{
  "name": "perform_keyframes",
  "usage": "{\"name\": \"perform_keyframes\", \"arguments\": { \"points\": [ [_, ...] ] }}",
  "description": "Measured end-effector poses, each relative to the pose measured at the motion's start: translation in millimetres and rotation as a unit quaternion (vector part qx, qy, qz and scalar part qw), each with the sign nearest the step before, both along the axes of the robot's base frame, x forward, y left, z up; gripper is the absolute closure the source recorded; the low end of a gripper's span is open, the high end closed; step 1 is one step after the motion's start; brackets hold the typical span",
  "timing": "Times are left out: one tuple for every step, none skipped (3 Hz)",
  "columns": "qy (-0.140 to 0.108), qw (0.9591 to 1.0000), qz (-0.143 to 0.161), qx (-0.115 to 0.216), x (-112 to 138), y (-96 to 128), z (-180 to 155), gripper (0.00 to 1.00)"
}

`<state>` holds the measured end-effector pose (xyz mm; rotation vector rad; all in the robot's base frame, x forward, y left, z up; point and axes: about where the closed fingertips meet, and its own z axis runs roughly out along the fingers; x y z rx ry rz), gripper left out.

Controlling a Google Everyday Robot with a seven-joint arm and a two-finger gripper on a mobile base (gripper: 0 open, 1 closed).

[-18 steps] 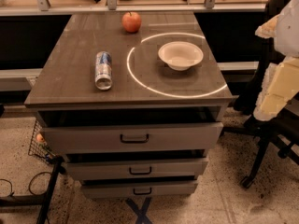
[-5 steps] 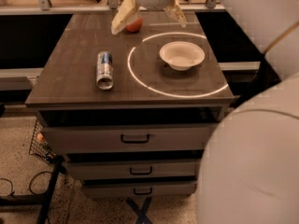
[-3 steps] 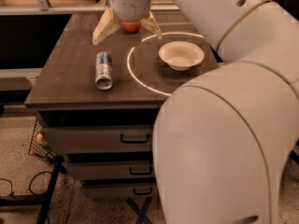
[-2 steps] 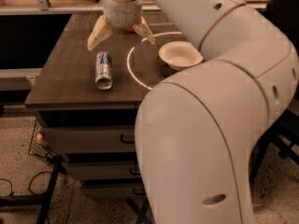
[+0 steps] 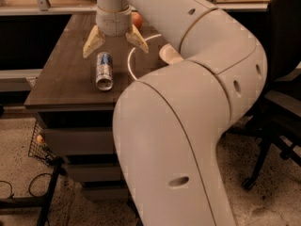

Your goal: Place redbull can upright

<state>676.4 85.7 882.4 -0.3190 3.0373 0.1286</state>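
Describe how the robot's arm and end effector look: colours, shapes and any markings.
The arm is off-white, built of thick, smooth, rounded segments with thin seams and small dark oval holes. No cables show. The end effector, above the table by the can, has a pale cylindrical wrist and two tan wedge-shaped fingers.

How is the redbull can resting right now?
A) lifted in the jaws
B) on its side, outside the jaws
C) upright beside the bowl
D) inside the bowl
B: the redbull can lies on its side on the table, with the gripper poised just behind it, jaws spread and empty.
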Motion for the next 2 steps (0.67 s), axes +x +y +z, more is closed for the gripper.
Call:
{"name": "perform_keyframes", "arguments": {
  "points": [
    [0.003,0.9999,-0.014,0.003,-3.1,5.5,-9.7,0.00],
    [-0.001,0.9999,-0.010,0.008,-8.1,11.2,-18.7,0.00]
  ]
}}
